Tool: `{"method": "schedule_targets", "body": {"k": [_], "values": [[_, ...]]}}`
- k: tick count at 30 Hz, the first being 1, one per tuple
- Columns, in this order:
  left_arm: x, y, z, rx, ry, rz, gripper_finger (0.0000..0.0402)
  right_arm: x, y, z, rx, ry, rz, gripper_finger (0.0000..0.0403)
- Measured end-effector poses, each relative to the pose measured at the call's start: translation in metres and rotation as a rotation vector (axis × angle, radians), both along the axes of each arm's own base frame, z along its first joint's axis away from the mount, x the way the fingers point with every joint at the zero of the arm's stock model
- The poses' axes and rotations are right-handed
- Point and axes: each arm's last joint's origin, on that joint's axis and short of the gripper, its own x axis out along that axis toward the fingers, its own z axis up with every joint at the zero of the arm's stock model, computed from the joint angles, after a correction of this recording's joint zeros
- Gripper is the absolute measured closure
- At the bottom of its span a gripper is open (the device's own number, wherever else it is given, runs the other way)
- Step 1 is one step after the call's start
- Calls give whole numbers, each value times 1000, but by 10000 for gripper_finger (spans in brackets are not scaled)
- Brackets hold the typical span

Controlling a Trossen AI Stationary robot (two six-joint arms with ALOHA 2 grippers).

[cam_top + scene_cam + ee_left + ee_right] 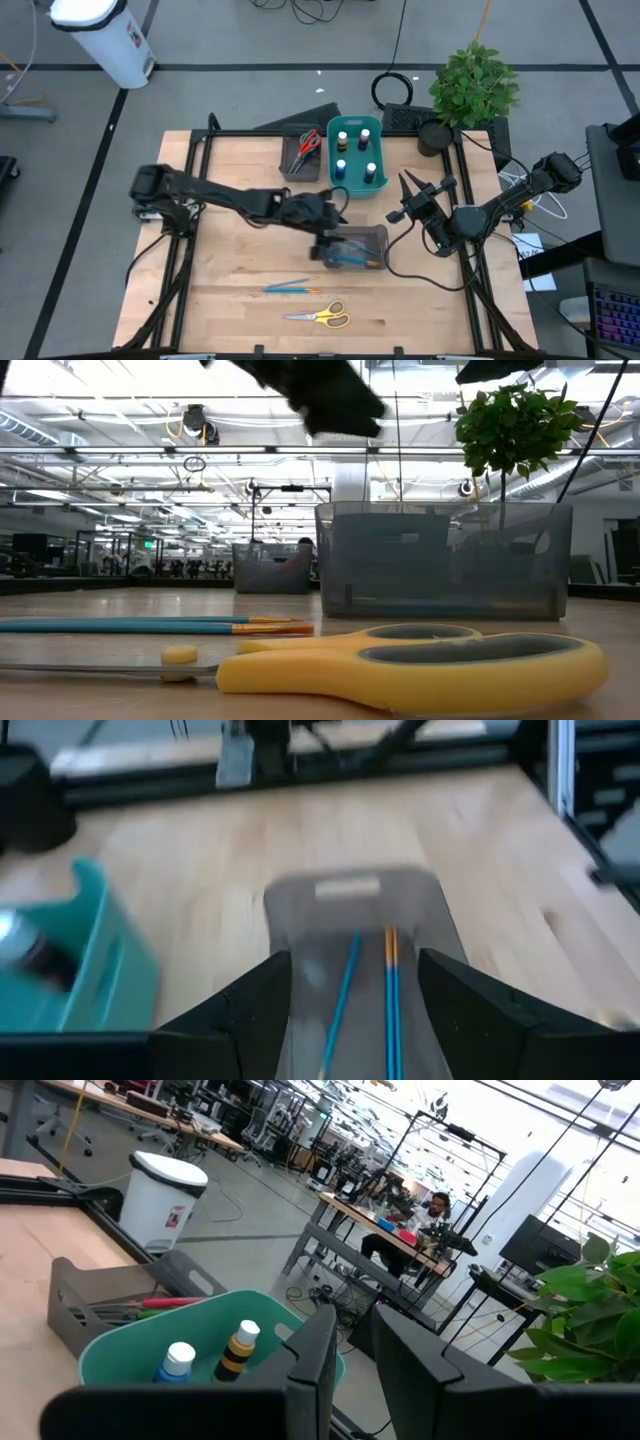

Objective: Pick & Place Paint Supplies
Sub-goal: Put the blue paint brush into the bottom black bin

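Your stock on the wooden surface [240, 240], item by item:

1. Yellow scissors [322, 316]: yellow handles, steel blades shut, lying flat near the front edge. In the low view they fill the foreground [420, 660].
2. Loose brushes [290, 288]: thin teal-blue shafts with orange ferrules, lying side by side just behind the scissors, apart from them.
3. Brushes in tray [372, 990]: blue and orange, lengthwise inside the near grey tray [362, 246] at mid-surface.
4. Paint bottles [355, 150]: small, with coloured bodies and white caps, upright in the teal bin [333, 180] toward the back.
5. Red and green scissors [306, 145]: in the far grey tray [290, 166], just left of the bin.

Your left tool [352, 1005]: fingers spread, hanging over the near tray, pinching nothing.
Your right tool [352, 1345]: fingers nearly pressed together with a narrow gap, empty, raised right of the bin.
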Motion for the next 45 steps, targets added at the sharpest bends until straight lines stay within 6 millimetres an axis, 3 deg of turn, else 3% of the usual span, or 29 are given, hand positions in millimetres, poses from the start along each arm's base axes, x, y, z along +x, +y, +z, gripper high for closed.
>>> {"method": "schedule_targets", "body": {"k": [3, 7, 15, 21, 25, 31, 45], "values": [[-24, 2, 14, -11, 108, 13, 174, 0, 0, 0, 6, -13, 3, 344], [-53, 5, 10, -41, 188, 55, 174, 2, 1, 0, 43, -113, 59, 344], [-103, 16, -20, -51, 118, 288, 174, 17, 7, -9, 95, -221, 584, 344], [-124, 21, -31, -58, 123, 394, 174, 34, -12, -13, 374, -188, 937, 344], [-125, 20, -31, -92, 126, 405, 174, 43, -25, -19, 561, -154, 1172, 344], [-120, 10, -43, -228, 212, 264, 174, 44, -30, -20, 529, -132, 1176, 344], [-99, -61, -90, -280, 304, -74, 174, 44, -28, -18, 501, -133, 1190, 344]]}}
